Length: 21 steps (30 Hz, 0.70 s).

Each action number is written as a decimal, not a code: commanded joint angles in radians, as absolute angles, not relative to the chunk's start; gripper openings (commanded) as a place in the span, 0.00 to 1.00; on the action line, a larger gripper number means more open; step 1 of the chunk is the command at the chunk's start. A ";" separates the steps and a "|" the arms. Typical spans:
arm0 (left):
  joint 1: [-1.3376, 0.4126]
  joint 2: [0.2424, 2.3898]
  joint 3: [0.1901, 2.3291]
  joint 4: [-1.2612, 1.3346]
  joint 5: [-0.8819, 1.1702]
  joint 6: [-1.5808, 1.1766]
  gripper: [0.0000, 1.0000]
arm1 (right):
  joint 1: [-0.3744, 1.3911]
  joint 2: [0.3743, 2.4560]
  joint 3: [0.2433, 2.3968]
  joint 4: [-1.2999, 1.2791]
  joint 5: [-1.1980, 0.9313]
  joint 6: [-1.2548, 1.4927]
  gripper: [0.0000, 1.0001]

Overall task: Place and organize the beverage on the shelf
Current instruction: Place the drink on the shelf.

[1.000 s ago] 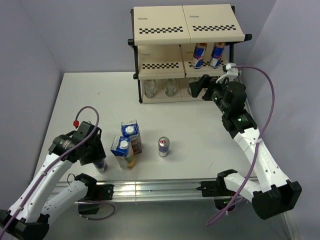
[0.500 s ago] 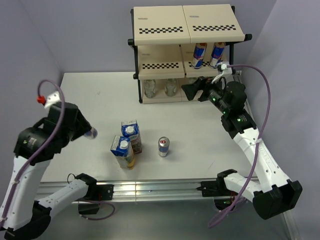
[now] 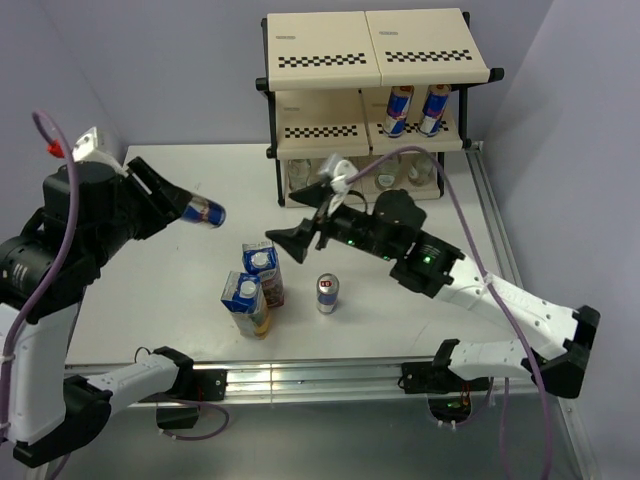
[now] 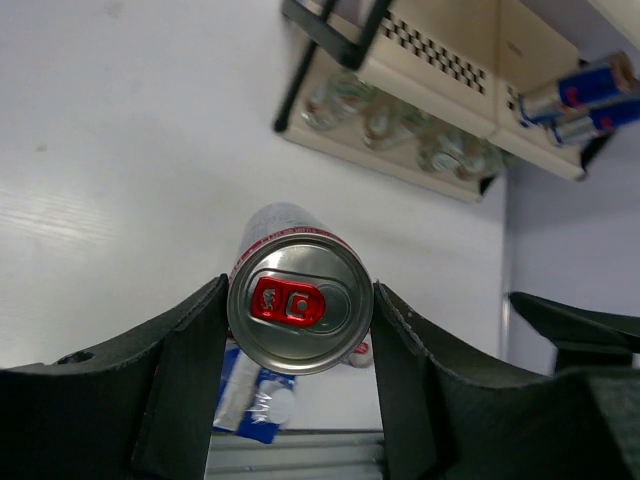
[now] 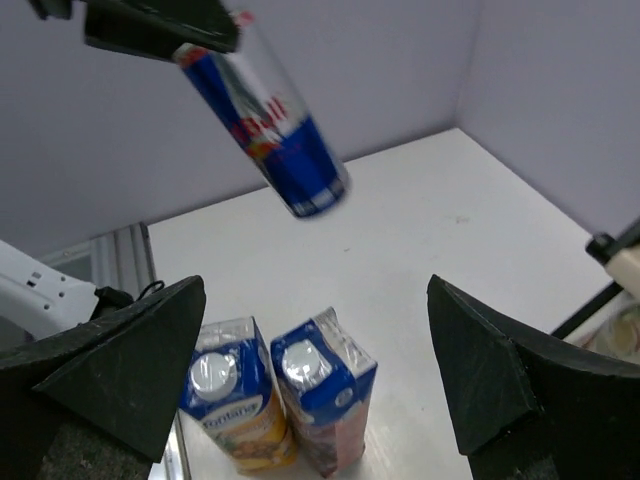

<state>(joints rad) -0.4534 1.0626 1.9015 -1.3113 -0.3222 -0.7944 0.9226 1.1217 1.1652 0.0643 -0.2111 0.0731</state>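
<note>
My left gripper (image 3: 186, 208) (image 4: 300, 292) is shut on a blue-and-silver can (image 3: 204, 211) (image 4: 298, 312), held tilted high above the table's left side. The same can (image 5: 266, 112) shows at the top of the right wrist view. My right gripper (image 3: 290, 240) (image 5: 315, 292) is open and holds nothing, hovering well above the purple carton (image 3: 263, 268) (image 5: 327, 388) and yellow carton (image 3: 246, 302) (image 5: 236, 404). Another can (image 3: 327, 293) stands on the table right of them. The shelf (image 3: 322, 66) (image 4: 445, 62) holds two cans (image 3: 416, 108) on its middle tier and clear bottles (image 3: 342, 174) (image 4: 398, 128) at the bottom.
The shelf stands against the back wall, right of centre. A metal rail (image 3: 300, 376) runs along the near table edge between the arm bases. Purple walls close in the left, back and right sides.
My left arm has lifted the can from the near-left table up and toward the centre. My right arm has swung from the shelf leftward, over the cartons, jaws still open.
</note>
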 commanded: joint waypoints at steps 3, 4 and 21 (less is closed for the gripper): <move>-0.456 1.100 1.914 -1.054 -0.039 -0.824 0.00 | 1.078 1.247 1.307 0.091 0.016 -0.233 0.97; -0.456 1.107 1.917 -1.049 -0.009 -0.825 0.00 | 1.097 1.284 1.343 0.072 0.040 -0.259 0.97; -0.457 1.210 1.924 -0.940 0.190 -0.824 0.00 | 1.123 1.422 1.462 0.011 0.373 -0.491 0.74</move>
